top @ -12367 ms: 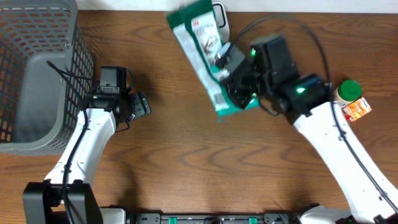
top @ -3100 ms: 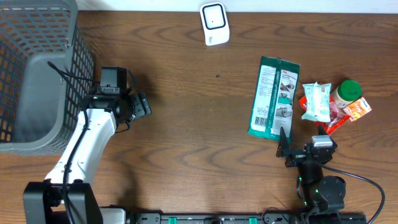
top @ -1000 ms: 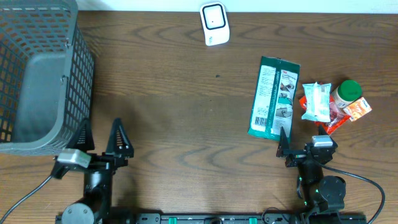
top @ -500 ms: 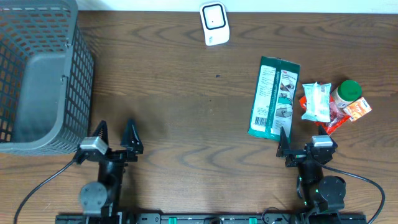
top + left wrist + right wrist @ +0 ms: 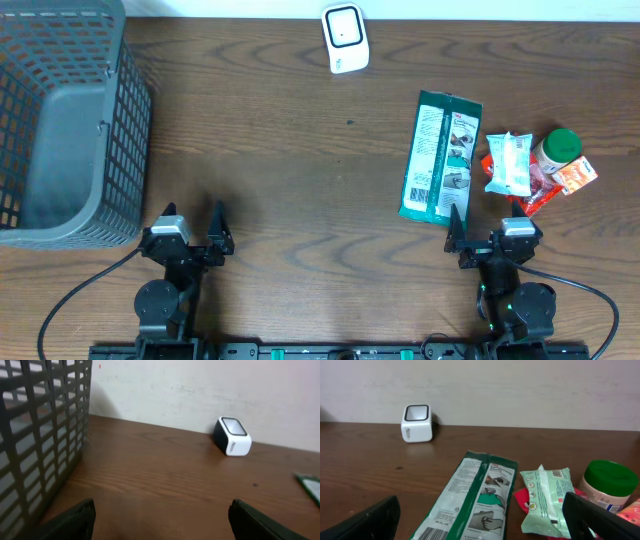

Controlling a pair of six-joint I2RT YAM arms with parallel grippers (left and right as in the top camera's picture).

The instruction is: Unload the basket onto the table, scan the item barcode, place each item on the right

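Cannot tell whether scan done or pending; no pick-up under way. Parked at near edge of bench (image 5: 290, 150): left gripper (image 5: 193, 215), spread, empty; right gripper (image 5: 488, 228), spread wide, empty. Lying flat on right side of bench, just past right gripper, well apart from white scanner (image 5: 344, 38) at far edge: green pack (image 5: 440, 158). Long flat pouch, white printed panel, centre seam up, barcode (image 5: 427, 532) at near end, facing up. Just beside: small packets (image 5: 510, 163), green-capped jar (image 5: 560, 147). If pending: grasp, lift, barcode to scanner.

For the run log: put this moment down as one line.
left tool: open, empty | right tool: open, empty | green packet: lying flat, untouched | scanner: far edge
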